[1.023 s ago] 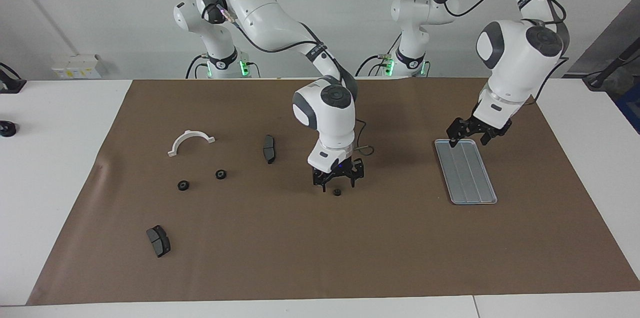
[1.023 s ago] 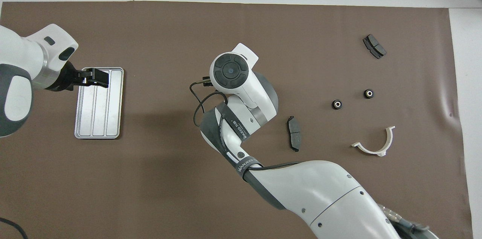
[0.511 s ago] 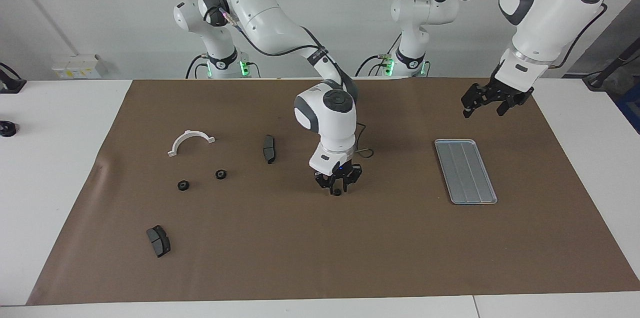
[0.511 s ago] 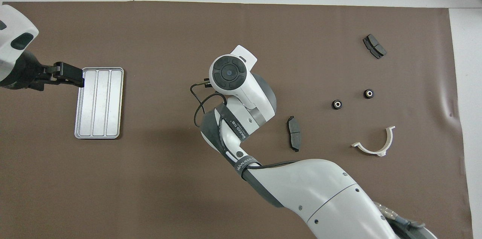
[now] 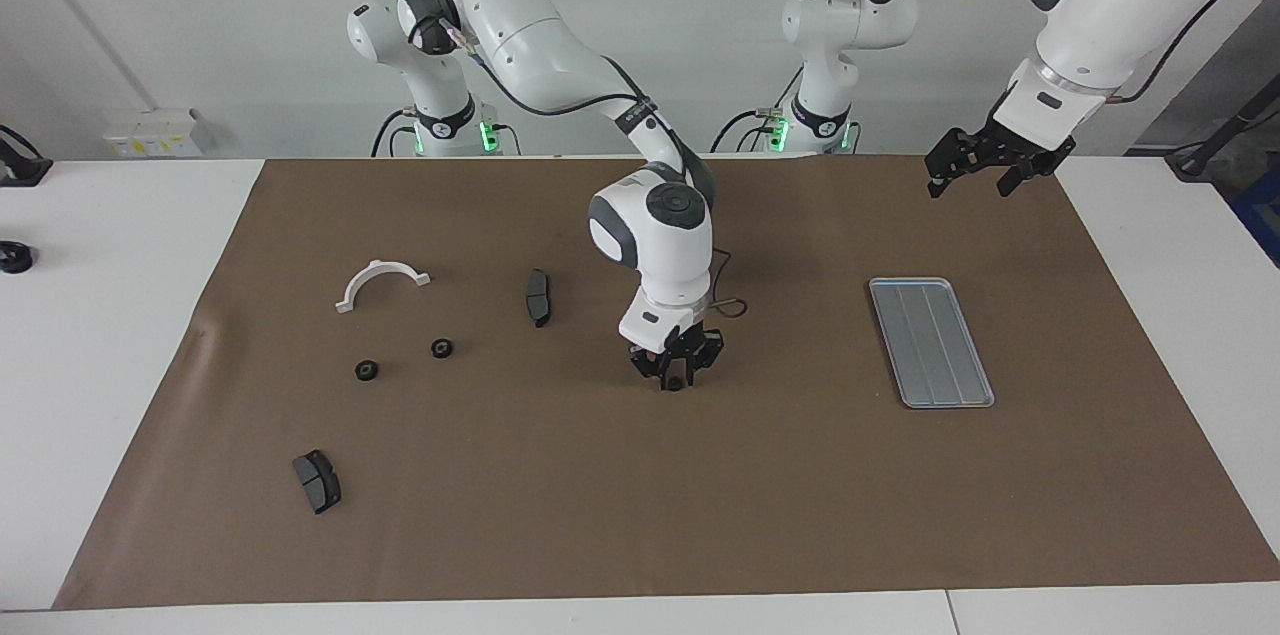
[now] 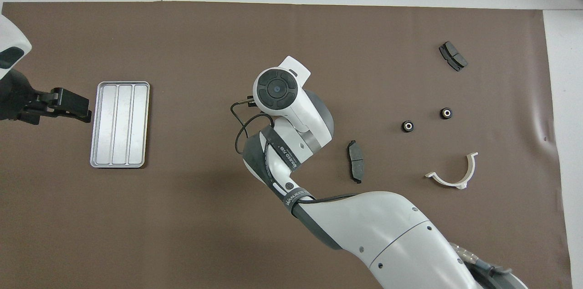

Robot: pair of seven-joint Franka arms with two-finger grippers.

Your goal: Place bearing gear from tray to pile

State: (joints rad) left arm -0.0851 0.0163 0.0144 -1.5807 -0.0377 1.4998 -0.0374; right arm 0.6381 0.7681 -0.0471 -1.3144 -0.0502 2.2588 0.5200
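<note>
A small black bearing gear (image 5: 675, 383) lies on the brown mat mid-table. My right gripper (image 5: 676, 375) is down around it; in the overhead view my right wrist (image 6: 278, 91) hides both. The silver tray (image 5: 930, 340) lies toward the left arm's end with nothing in it, and it also shows in the overhead view (image 6: 119, 124). My left gripper (image 5: 970, 177) (image 6: 70, 107) is open and empty, raised high over the mat beside the tray. The pile lies toward the right arm's end: a white half-ring bracket (image 5: 380, 283) and two dark brake pads (image 5: 538, 297) (image 5: 317, 481).
Two more small black gears (image 5: 366, 370) (image 5: 441, 348) lie on the mat among the pile's parts, and they also show in the overhead view (image 6: 407, 126) (image 6: 446, 113). The brown mat (image 5: 800, 495) covers most of the white table.
My left gripper has risen from well above the tray's end and drawn back off it. My right gripper has come down from just above the gear to around it.
</note>
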